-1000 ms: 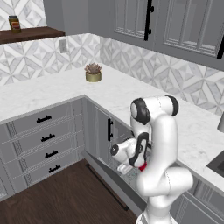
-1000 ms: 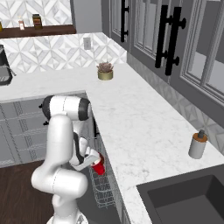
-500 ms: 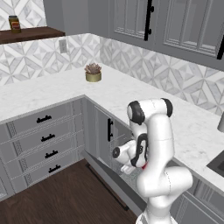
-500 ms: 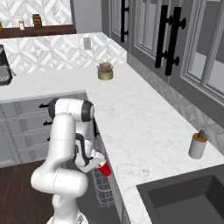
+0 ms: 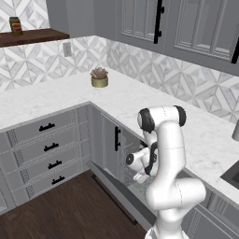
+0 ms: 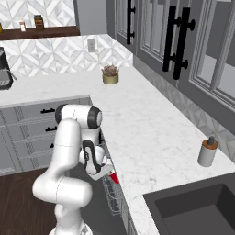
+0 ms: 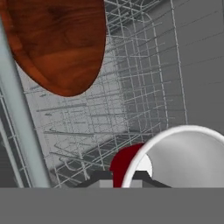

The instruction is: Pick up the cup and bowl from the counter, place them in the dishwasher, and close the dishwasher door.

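Gripper (image 6: 110,173) clamped on rim of red tapered plastic cup (image 6: 113,177), low beside counter edge, inside open dishwasher (image 5: 135,184). White cup interior (image 7: 192,159) smooth, round, close to camera. Glossy reddish-brown bowl (image 7: 57,41), shallow and round, lying in grey wire rack (image 7: 131,87), apparently on edge. Dishwasher door (image 5: 116,198) hanging down, dark inner face up. White marble-veined counter (image 6: 151,133), grey cabinets (image 5: 46,149), dark wood floor (image 5: 70,212), geometric tile backsplash (image 5: 154,70); gold plant pot (image 5: 99,78) well apart.
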Robot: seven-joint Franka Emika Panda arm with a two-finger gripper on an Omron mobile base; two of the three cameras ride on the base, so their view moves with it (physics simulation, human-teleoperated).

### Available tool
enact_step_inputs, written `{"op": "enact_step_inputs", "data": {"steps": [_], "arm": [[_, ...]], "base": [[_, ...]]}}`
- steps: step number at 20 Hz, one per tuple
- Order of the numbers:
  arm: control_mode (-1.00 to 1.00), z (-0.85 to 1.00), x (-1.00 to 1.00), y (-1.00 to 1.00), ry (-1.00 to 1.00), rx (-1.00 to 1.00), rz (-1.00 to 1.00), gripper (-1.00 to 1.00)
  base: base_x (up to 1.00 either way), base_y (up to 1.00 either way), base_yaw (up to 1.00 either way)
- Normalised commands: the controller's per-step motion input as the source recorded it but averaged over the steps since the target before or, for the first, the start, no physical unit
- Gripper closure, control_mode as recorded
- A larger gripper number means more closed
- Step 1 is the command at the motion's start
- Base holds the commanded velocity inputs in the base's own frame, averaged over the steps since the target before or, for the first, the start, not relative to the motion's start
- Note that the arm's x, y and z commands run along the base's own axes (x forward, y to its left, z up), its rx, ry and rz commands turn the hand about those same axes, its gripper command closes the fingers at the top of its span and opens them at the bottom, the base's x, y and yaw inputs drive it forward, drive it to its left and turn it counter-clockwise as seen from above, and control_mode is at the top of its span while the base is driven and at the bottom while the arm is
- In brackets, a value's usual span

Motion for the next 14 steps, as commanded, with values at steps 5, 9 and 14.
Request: {"op": "enact_step_inputs", "data": {"steps": [5, 9, 14], "arm": [[-1.0, -0.11, -0.57, 0.26, -0.01, 0.0, 0.0, -1.0], [-1.0, 0.16, -0.58, 0.42, -0.09, 0.0, 0.0, -1.0], [-1.0, 0.8, -0.21, 0.58, -0.11, 0.0, 0.0, -1.0]], "base": [[0.0, 0.0, 0.0], [0.0, 0.0, 0.0], [0.0, 0.0, 0.0]]}}
